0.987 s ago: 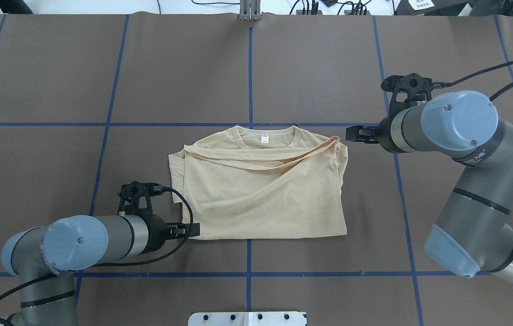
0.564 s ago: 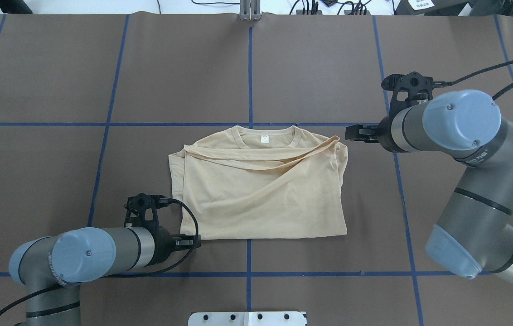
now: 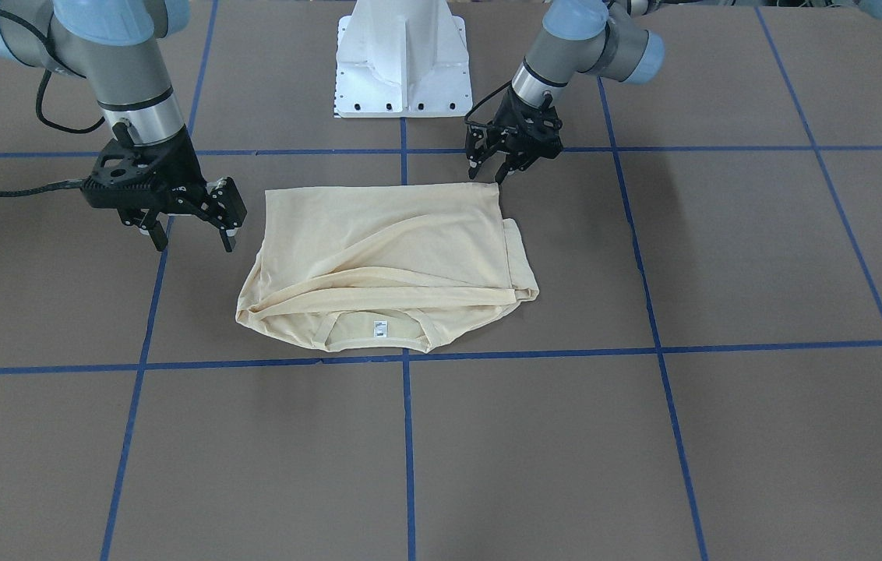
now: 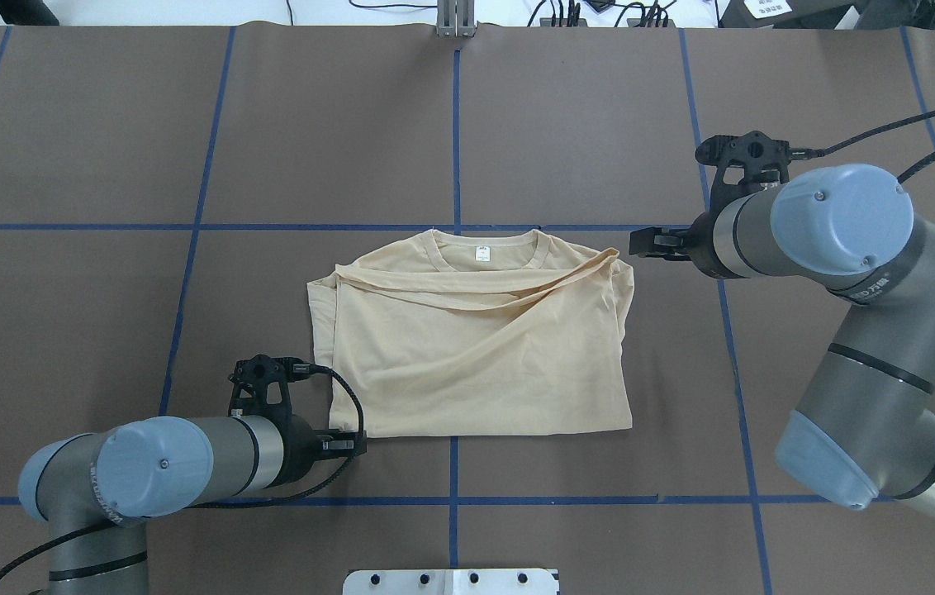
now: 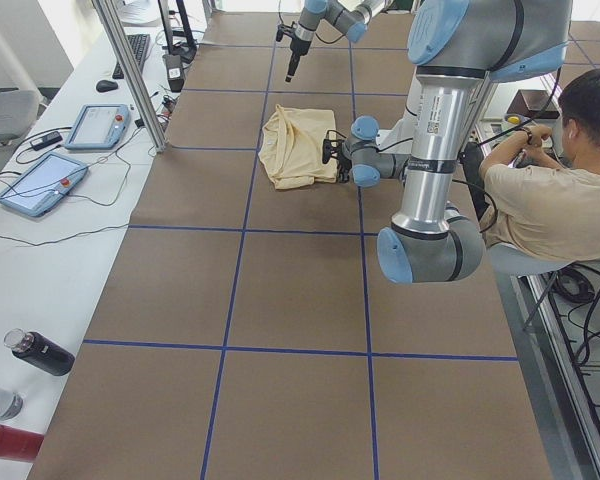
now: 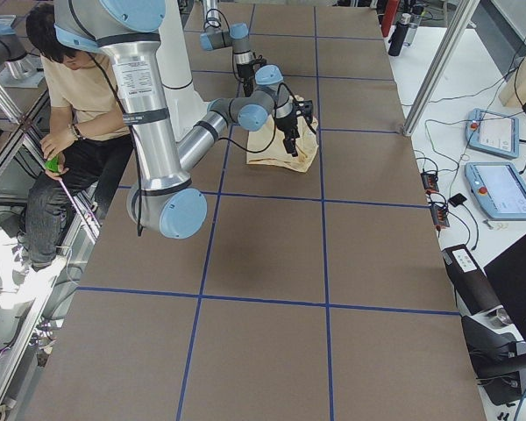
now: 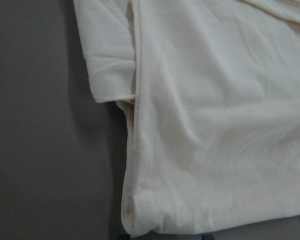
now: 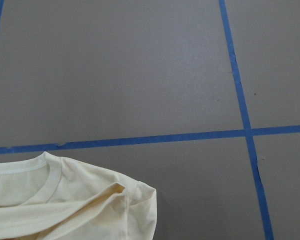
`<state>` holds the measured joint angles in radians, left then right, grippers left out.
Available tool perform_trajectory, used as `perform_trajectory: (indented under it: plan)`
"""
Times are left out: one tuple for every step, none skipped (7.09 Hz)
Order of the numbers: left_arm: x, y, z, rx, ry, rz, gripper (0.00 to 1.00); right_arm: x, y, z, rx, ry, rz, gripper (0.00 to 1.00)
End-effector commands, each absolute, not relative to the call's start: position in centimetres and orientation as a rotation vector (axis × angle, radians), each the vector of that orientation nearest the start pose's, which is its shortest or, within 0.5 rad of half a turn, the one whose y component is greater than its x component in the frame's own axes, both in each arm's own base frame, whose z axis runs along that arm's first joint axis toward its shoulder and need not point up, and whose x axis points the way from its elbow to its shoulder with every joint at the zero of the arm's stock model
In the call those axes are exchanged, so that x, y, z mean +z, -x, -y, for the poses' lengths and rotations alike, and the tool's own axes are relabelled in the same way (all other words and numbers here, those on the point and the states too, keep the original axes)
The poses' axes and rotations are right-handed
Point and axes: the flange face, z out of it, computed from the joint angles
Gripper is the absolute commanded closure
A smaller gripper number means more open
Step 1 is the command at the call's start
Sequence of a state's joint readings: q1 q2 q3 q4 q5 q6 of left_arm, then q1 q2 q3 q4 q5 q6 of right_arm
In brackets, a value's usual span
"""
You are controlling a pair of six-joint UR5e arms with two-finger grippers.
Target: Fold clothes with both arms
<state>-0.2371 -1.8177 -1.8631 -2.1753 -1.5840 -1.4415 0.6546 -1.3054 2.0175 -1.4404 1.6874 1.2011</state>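
Shirt (image 4: 476, 355) on taped table (image 4: 104, 124) near pedestal (image 3: 400, 54)

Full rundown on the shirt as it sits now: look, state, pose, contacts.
The shirt is thin, pale cream-yellow fabric, folded into a rough rectangle and lying flat on the brown table. Its collar and white neck label face up at the edge far from the robot. A folded band, likely a sleeve, crosses diagonally below them. No print shows. The open left gripper is at the robot-side hem corner, contact unclear. The open right gripper is beside the shoulder, apart.
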Motion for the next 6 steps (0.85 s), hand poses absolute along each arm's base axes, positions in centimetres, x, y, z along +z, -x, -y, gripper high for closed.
perform_trajectory:
  plan:
    - [32.47,-52.27,26.89,-0.095,-0.205,-1.12,0.43,30.79,36.09,43.07,0.219,-0.317,0.789,0.0]
    - [32.49,-52.08,27.29,-0.093,-0.215,-1.117,0.44,30.79,36.16,43.02,0.216,-0.317,0.788,0.0]
    - [32.51,-52.08,27.31,-0.085,-0.221,-1.114,0.47,30.79,36.16,43.02,0.216,-0.317,0.788,0.0]
    - [32.51,-52.08,27.29,-0.086,-0.219,-1.114,0.65,30.86,36.13,43.1,0.218,-0.317,0.787,0.0]
    - [32.08,-52.24,27.25,-0.084,-0.22,-1.122,0.93,30.86,36.13,43.1,0.218,-0.317,0.787,0.0]
    - [31.72,-52.33,27.27,-0.084,-0.221,-1.128,1.0,30.93,36.22,43.07,0.216,-0.316,0.786,0.0]
